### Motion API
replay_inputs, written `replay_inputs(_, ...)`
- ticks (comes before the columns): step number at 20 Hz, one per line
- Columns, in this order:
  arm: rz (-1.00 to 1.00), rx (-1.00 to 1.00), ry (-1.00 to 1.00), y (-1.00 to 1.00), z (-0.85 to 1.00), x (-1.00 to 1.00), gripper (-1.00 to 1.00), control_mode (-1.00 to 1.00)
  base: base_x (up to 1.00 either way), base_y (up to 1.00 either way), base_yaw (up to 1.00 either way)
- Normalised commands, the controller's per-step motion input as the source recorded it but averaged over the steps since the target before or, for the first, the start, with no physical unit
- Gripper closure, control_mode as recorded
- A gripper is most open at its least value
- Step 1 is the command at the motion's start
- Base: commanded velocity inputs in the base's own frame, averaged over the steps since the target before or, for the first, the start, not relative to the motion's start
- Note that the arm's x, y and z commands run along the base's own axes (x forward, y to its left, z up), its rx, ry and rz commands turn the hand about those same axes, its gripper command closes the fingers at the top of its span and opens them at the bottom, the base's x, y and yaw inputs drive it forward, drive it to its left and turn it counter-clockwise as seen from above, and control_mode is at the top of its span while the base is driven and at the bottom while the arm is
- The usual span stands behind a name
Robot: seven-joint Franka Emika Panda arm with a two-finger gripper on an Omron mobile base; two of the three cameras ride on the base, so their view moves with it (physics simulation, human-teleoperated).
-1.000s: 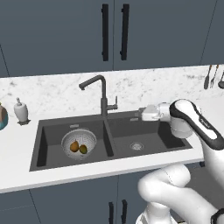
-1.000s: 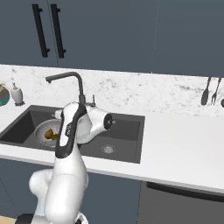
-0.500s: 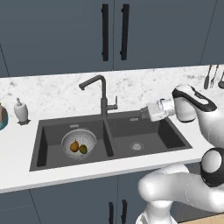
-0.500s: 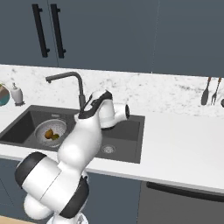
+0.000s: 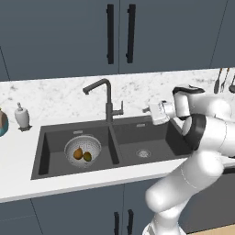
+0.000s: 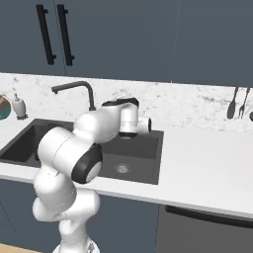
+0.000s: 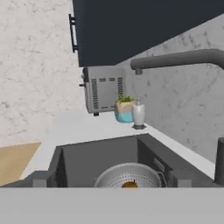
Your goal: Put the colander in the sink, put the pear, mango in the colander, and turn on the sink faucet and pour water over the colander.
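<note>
The colander sits in the left basin of the sink, fruit inside. The gripper has swung toward the faucet at 9 o'clock; jaw state unclear. No water runs yet.

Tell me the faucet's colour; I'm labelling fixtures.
Dark grey, matte. The sink faucet shows best in the left base view.

colander: perforated silvery metal, dull sheen | sink: dark grey, matt, smooth | faucet: dark matt metal | surface: white speckled marble look, smooth | cabinets: matt slate-blue, black handles
</note>
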Motion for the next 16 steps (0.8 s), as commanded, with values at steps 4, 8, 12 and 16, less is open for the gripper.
replay_inputs(4,-0.03,0.02,-0.19,0.07,-0.42,0.5,-1.0,-1.0,0.0,0.0,0.0)
replay_inputs(8,-0.08,0.0,-0.22,0.1,-0.16,0.45,-1.0,-1.0,0.0,0.0,0.0)
replay_inputs(12,-0.15,0.0,-0.07,0.0,0.0,0.57,-1.0,-1.0,0.0,0.0,0.0)
replay_inputs(16,-0.16,0.0,-0.05,0.01,-0.01,0.49,-1.0,-1.0,0.0,0.0,0.0)
